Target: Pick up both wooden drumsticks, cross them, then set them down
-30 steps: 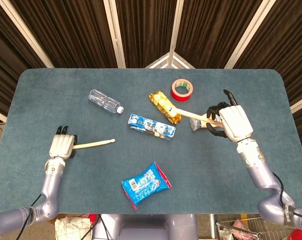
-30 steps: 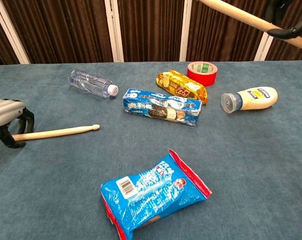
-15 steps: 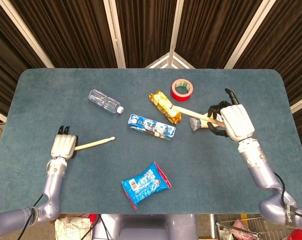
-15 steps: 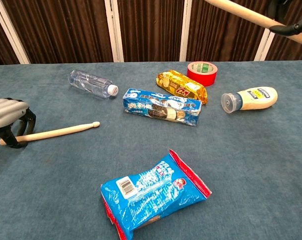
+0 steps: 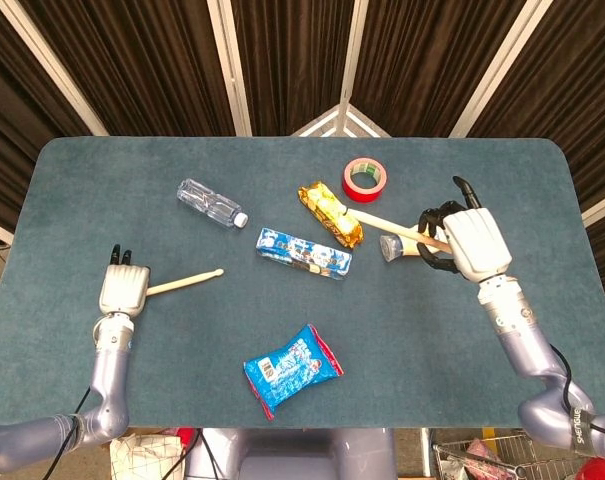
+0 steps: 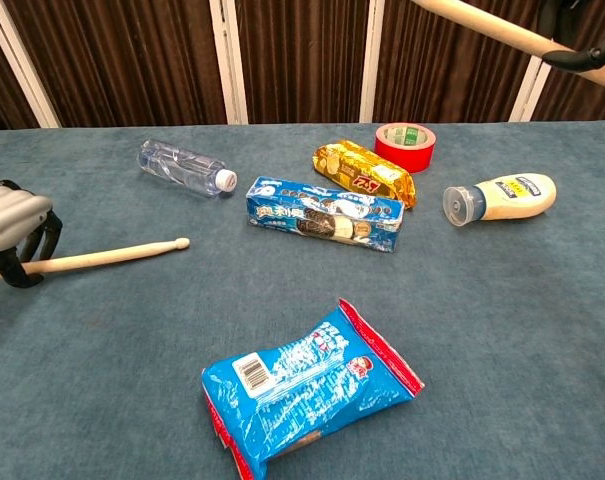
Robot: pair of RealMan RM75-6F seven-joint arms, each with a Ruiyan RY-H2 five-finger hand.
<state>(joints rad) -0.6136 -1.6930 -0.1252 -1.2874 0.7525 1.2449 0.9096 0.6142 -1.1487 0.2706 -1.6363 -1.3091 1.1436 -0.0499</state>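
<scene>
Already both drumsticks are held: the left hand (image 5: 122, 290) grips the butt of one drumstick (image 5: 185, 282) at the table's (image 5: 82, 190) 8 o'clock, the right hand (image 5: 460, 240) grips the other drumstick (image 5: 387, 224) at 3 o'clock. Light, stiff, smooth wood; butt-end grips leave long tips free for crossing.

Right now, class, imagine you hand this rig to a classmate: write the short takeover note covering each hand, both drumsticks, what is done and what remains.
Left hand: grips the butt of the left drumstick, tip pointing toward the table's middle; whether it is off the cloth is hard to tell.
Right hand: holds the right drumstick raised above the table, over the mayo bottle.
Done: both sticks grasped.
Left: bring the sticks together, cross them, set them down.
</scene>
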